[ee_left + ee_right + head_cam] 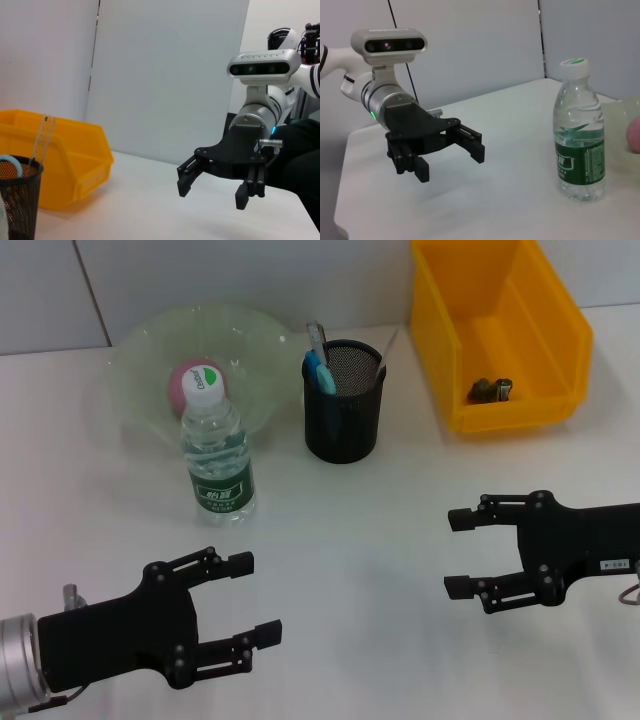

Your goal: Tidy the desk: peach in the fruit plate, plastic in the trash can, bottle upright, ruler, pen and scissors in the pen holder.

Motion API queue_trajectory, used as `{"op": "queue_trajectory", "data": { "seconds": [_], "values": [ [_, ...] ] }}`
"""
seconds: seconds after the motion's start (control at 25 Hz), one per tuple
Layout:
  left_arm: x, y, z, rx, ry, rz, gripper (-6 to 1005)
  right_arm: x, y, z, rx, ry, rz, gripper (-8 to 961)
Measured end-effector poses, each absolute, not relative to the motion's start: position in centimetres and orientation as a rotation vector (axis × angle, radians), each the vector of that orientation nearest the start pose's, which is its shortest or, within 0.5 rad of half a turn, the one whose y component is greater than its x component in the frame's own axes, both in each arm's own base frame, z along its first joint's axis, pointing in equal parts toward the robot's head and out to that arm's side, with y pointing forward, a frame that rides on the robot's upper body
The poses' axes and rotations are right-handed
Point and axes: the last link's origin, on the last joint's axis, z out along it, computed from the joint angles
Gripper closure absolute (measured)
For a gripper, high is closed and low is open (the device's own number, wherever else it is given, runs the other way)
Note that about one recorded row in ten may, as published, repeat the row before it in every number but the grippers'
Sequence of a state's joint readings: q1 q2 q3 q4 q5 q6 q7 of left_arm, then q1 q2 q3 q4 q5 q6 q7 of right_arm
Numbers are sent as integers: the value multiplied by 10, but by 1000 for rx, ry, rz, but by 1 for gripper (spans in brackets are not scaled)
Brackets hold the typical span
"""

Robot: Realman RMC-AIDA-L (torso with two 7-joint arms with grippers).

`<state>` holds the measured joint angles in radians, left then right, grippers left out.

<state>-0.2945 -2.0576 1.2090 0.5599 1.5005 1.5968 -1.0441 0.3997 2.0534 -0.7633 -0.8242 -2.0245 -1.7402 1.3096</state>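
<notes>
Looks basically done to me: peach (190, 380) in the fruit plate (150, 340) at the bench's far-left edge, bottle (216, 455) upright beside it, so just keep left hand (243, 615) and right hand (461, 552), both empty with fingers apart, low near the front edge.

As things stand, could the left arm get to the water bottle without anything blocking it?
Probably yes. The left gripper is open and sits just in front of the upright bottle, with only bare table between them. The plate lies behind the bottle, the pen holder off to its side.
</notes>
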Motion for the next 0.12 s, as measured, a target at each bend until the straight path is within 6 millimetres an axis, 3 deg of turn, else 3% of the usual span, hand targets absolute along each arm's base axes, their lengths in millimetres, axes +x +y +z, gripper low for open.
{"op": "queue_trajectory", "data": {
  "seconds": [0.12],
  "values": [
    [-272, 251, -40, -2791, -398, -956, 197, 278, 290, 24, -2871, 422, 598, 127]
  ]
}}
